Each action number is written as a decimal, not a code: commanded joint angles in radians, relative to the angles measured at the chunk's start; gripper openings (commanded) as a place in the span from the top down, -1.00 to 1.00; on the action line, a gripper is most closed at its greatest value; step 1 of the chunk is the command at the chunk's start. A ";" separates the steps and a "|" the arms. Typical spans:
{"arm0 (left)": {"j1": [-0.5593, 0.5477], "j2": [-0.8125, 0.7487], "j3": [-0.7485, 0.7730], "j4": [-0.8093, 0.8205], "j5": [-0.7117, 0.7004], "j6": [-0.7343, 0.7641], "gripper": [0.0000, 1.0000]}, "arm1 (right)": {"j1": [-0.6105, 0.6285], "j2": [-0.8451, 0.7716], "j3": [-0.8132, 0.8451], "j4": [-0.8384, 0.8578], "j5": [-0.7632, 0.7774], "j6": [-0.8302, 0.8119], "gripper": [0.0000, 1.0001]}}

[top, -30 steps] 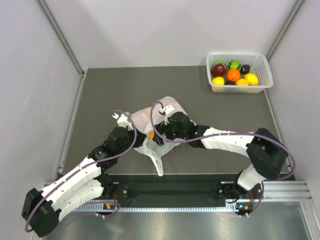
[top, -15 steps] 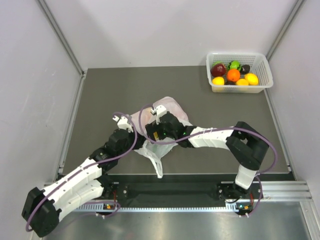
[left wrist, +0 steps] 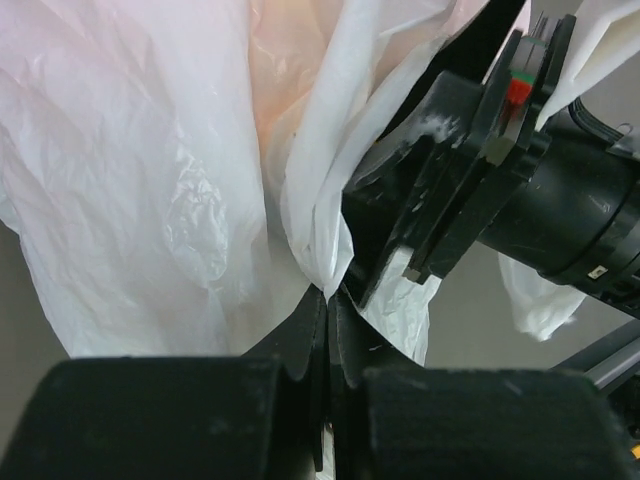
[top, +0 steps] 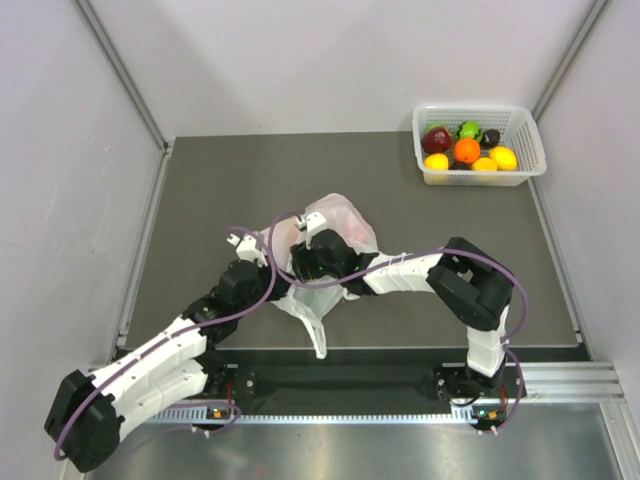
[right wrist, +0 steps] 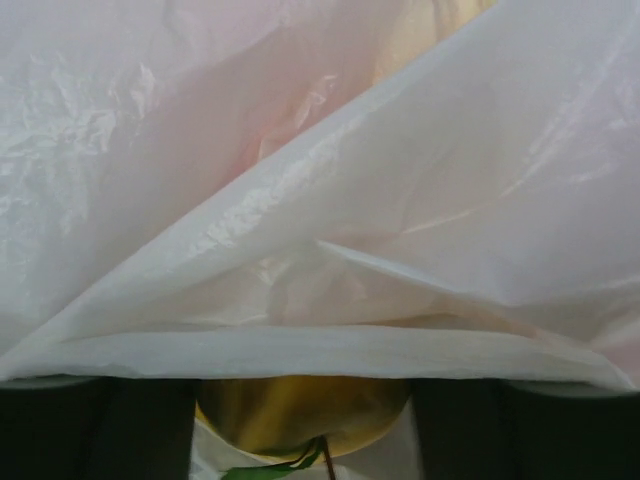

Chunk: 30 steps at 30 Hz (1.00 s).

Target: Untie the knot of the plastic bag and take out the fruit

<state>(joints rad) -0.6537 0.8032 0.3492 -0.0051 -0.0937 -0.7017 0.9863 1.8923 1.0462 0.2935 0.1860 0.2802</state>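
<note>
The plastic bag [top: 335,222] is seen bunched on the desk [top: 220,180], mid-width and nearer the near edge than the far one. A fold of its film is pinched flat in the pressed-together left gripper [left wrist: 327,300], seemingly so the mouth is held taut. The right gripper [right wrist: 303,390] is buried under the film, its fingers [right wrist: 90,430] set apart with the yellow fruit [right wrist: 290,425] lodged in the gap. Whether that fruit is actually clamped cannot be told.
</note>
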 commanded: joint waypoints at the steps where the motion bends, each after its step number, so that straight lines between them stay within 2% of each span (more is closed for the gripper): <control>1: -0.001 -0.012 -0.009 0.060 0.017 -0.008 1.00 | 0.008 -0.070 -0.004 0.044 -0.011 0.014 0.21; 4: -0.001 -0.012 -0.010 0.066 0.012 -0.008 1.00 | 0.006 -0.166 -0.049 -0.029 -0.011 0.016 0.88; 6: -0.001 -0.009 -0.010 0.082 0.012 -0.009 1.00 | 0.000 -0.248 -0.072 -0.092 -0.034 0.023 1.00; 8: -0.001 -0.002 -0.006 0.093 0.017 -0.009 1.00 | -0.038 -0.307 -0.071 -0.228 -0.121 0.031 1.00; 9: 0.000 0.001 -0.001 0.094 0.022 -0.007 1.00 | -0.061 -0.321 -0.060 -0.276 -0.292 0.040 1.00; 11: -0.001 0.010 0.014 0.103 0.028 -0.004 1.00 | -0.130 -0.375 -0.058 -0.396 -0.474 0.054 1.00; 12: -0.001 0.013 0.019 0.108 0.031 -0.001 1.00 | -0.149 -0.401 -0.075 -0.422 -0.622 0.038 1.00; 13: -0.001 0.019 0.031 0.116 0.032 -0.001 1.00 | -0.156 -0.427 -0.078 -0.466 -0.667 0.018 1.00; 18: -0.001 0.073 0.062 0.148 0.043 0.014 1.00 | -0.172 -0.654 -0.045 -0.693 -0.747 -0.126 1.00; 22: -0.001 0.128 0.094 0.166 0.071 0.019 1.00 | -0.247 -0.782 0.020 -0.706 -0.798 -0.164 1.00; 25: -0.001 0.154 0.112 0.169 0.089 0.019 1.00 | -0.363 -0.834 0.061 -0.659 -0.826 -0.164 1.00; 28: -0.001 0.157 0.123 0.166 0.089 0.024 1.00 | -0.524 -0.817 0.100 -0.585 -0.876 -0.133 1.00; 29: -0.001 0.156 0.122 0.163 0.089 0.024 1.00 | -0.614 -0.806 0.110 -0.550 -0.882 -0.104 1.00; 30: -0.001 0.151 0.122 0.162 0.089 0.025 1.00 | -0.661 -0.791 0.116 -0.524 -0.846 -0.078 1.00</control>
<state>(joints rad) -0.6537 0.9604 0.4290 0.0967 -0.0158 -0.6956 0.4572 1.0714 1.1145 -0.3344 -0.6388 0.1619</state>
